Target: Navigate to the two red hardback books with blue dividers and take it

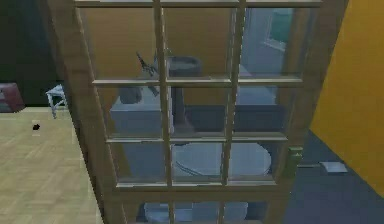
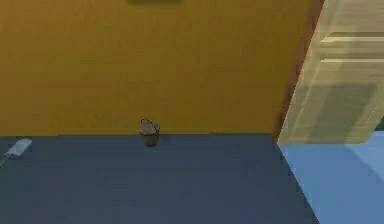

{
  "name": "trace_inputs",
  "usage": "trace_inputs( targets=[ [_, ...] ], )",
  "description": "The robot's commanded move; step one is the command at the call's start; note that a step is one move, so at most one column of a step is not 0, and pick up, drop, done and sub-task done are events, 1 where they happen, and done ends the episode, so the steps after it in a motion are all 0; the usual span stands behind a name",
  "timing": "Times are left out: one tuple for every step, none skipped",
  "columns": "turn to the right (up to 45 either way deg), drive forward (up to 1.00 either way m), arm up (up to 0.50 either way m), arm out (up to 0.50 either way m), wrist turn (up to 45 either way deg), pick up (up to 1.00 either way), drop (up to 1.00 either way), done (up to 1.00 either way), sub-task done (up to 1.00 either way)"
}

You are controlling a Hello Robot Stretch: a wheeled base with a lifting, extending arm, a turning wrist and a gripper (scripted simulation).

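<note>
Wooden door (image 1: 160, 82) with glass panes close ahead, white toilet (image 1: 220, 160) behind it, small bucket (image 2: 150, 132) by yellow wall (image 2: 150, 60); cannot tell tool's grip, nor place of red books.

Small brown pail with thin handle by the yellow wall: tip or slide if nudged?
The small brown pail looks squat and upright on the dark blue floor, so it would probably slide before tipping. Its thin arched handle may swing. Small size suggests it is light.
</note>
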Motion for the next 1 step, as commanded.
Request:
trace_inputs(
  targets=[
    [-45.0, 0.00, 0.00, 0.00, 0.0, 0.00, 0.00, 0.00, 0.00]
  ],
)
